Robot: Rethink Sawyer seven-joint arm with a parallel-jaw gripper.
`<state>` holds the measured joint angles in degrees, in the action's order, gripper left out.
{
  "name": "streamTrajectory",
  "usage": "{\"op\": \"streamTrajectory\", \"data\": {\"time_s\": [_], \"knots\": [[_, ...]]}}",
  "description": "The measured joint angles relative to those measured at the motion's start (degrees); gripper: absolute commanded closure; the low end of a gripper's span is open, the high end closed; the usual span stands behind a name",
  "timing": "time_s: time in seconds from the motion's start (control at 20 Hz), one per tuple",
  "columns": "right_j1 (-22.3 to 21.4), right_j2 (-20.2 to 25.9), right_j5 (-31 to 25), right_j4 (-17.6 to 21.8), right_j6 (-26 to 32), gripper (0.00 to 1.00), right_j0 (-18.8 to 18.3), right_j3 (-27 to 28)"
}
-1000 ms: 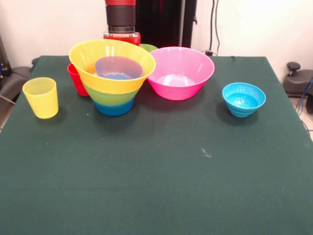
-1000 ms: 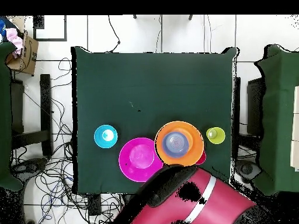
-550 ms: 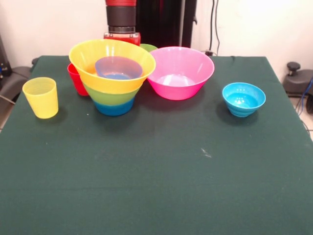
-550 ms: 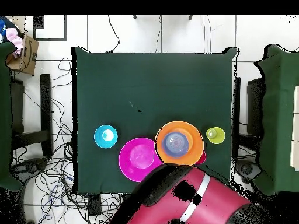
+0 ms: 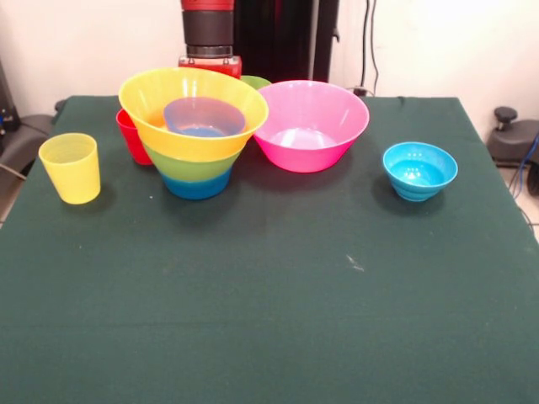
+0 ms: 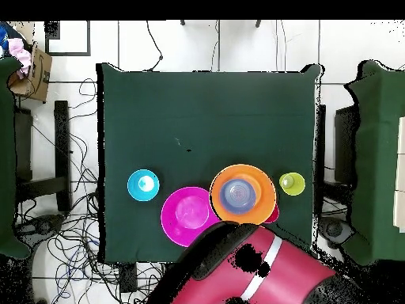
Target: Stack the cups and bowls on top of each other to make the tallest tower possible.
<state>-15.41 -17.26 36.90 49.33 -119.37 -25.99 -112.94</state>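
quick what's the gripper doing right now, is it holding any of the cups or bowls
Gripper: cannot be told. Neither view shows it; only the arm shows at the table's edge.

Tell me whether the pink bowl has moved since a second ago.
No. The pink bowl sits in the same spot, its rim against the orange bowl, as before.

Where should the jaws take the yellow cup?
By the rim, from straight above, one jaw inside the wall and one outside. The yellow cup stands upright, mouth open and empty, and its walls taper downward, so a grip round the body might slip. It stands apart from the red cup, so there is probably room.
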Motion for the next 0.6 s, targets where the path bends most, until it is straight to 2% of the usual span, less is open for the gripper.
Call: {"op": "streamTrajectory", "data": {"time_s": [0.25, 0.6], "knots": [[0.0, 0.1, 0.0, 2.8, 0.0, 0.0, 0.0, 0.8], [-0.1, 0.2, -0.2, 4.7, 0.0, 0.0, 0.0, 1.3]]}}
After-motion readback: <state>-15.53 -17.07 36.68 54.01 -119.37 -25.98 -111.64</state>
